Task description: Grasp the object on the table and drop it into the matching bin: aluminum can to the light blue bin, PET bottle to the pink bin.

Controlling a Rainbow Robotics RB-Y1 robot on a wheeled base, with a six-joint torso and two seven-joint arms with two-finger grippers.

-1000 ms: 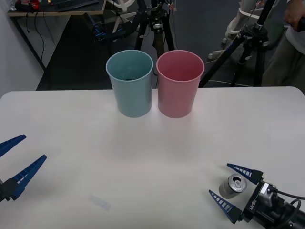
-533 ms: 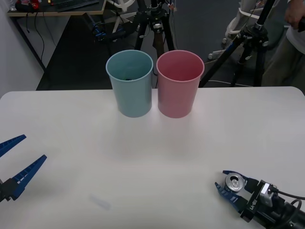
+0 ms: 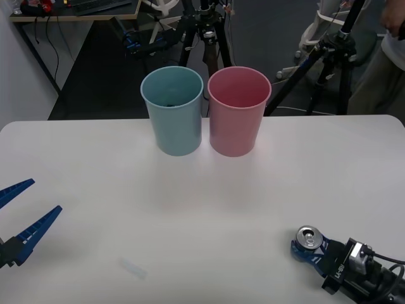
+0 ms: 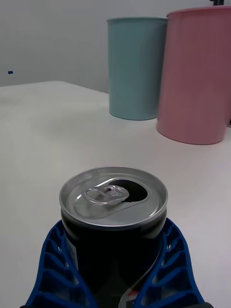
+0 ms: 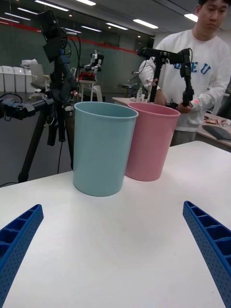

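The aluminum can (image 3: 309, 238) stands upright near the front right of the white table (image 3: 190, 209), its shiny pull-tab top (image 4: 113, 195) facing up. My right gripper (image 3: 307, 247) is shut on the aluminum can, the blue ribbed fingers (image 4: 55, 269) pressed against both of its sides. The light blue bin (image 3: 173, 110) and the pink bin (image 3: 238, 110) stand side by side at the table's far middle, also seen as the light blue bin (image 4: 136, 67) and pink bin (image 4: 196, 74) beyond the can. My left gripper (image 3: 16, 212) hangs open at the front left, far from the can.
Tripods (image 3: 329, 50) and a desk stand on the floor behind the table. A person (image 5: 202, 62) stands past the far edge. A faint smudge (image 3: 133, 269) marks the tabletop at front left. Wide bare table lies between the can and the bins.
My right gripper's fingers closed from wide open around the can to shut against its sides. The can stayed upright and shifted only slightly. The left arm has not moved.
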